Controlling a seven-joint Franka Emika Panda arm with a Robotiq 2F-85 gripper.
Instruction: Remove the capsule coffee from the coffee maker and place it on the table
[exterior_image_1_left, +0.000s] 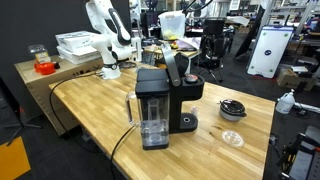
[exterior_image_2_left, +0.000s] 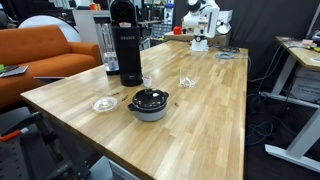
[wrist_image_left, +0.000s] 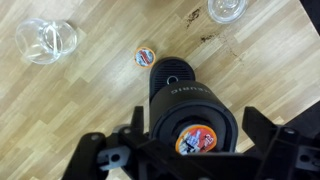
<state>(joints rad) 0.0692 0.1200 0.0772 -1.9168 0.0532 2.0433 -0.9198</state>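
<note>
The black coffee maker (wrist_image_left: 185, 95) stands on the wooden table (wrist_image_left: 90, 100), seen from straight above in the wrist view. A capsule with an orange printed foil (wrist_image_left: 196, 138) sits in its round holder, uncovered. My gripper (wrist_image_left: 192, 118) hangs over the holder, open, one finger on each side of it, holding nothing. A second capsule (wrist_image_left: 145, 56) lies on the table in front of the machine. The coffee maker shows in both exterior views (exterior_image_1_left: 155, 100) (exterior_image_2_left: 125, 45) with its lid (exterior_image_1_left: 176, 65) raised. I cannot make out my gripper in those views.
A clear glass cup and a shallow glass dish stand on the table near the machine. A black and grey round bowl (exterior_image_2_left: 148, 103) (exterior_image_1_left: 232, 108) sits further along. A white arm (exterior_image_1_left: 105, 40) stands at the far table edge. A side bench holds white boxes (exterior_image_1_left: 75, 45).
</note>
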